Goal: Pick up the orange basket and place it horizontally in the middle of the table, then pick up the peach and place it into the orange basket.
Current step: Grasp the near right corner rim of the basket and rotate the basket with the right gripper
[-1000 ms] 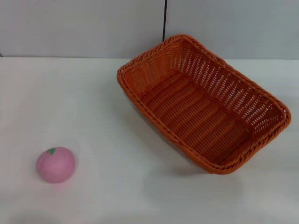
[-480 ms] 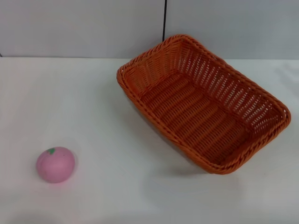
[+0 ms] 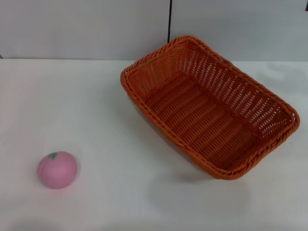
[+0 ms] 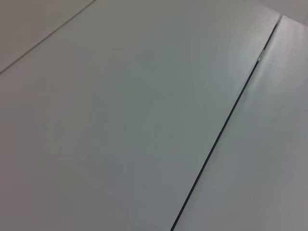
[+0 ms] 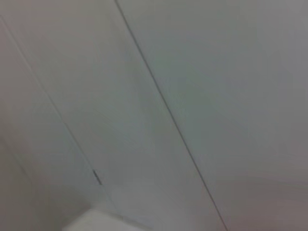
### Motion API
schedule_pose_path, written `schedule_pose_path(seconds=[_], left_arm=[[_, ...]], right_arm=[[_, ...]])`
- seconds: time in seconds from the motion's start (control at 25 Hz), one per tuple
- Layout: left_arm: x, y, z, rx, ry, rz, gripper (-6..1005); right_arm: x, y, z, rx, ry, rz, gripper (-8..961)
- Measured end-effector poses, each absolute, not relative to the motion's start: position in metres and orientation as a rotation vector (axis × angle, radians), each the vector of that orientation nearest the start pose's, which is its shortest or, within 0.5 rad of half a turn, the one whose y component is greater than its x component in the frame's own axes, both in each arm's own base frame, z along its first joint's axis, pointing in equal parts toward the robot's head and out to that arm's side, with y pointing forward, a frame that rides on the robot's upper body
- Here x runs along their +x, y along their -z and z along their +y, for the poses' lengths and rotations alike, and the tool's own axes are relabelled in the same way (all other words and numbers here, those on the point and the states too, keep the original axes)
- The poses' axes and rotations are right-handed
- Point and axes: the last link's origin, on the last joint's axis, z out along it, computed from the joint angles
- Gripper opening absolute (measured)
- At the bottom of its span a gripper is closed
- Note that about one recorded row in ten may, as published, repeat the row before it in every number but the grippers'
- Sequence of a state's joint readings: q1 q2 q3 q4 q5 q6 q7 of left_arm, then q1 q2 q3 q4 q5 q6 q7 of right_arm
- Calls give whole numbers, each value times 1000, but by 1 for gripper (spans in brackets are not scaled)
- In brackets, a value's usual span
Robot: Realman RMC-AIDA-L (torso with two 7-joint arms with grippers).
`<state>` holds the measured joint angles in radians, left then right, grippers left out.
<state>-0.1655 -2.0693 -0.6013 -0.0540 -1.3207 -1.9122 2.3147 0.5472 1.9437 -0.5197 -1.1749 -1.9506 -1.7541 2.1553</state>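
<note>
The orange basket (image 3: pixel 208 107) is set diagonally at the table's (image 3: pixel 96 96) far right; the peach (image 3: pixel 57 169) lies well apart, near left. Neither gripper is seen, so finger state cannot be told.

1. A plain test room or lab setup, not a home.
2. A bare white table (image 3: pixel 120 202) stands against grey wall panels (image 3: pixel 86 29) split by a dark seam (image 3: pixel 169 21).
3. Only staged props lie there: a toy peach (image 3: pixel 57 169) and an orange basket (image 3: pixel 209 106).
</note>
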Motion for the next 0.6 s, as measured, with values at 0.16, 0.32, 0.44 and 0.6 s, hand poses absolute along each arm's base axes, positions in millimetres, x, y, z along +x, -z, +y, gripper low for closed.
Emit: schedule_pose_path(seconds=[0.16,0.32,0.44,0.6], left_arm=[[-357,-76,196,-1071,1426,-556,581],[-356,-73,198,-1066,1433,-571,652],[-357,-72,198,-1059,1432,-578,647],[-357,-72,197,-1058,1429,-582,649]], right_arm=[[209,-164,367,-2508,-558,1009,702],[195,-154,382,-2568,-269,1007,742],[188,-143,393,-2584,-97,972,771],[185,-116,402,-2601,96,936,801]])
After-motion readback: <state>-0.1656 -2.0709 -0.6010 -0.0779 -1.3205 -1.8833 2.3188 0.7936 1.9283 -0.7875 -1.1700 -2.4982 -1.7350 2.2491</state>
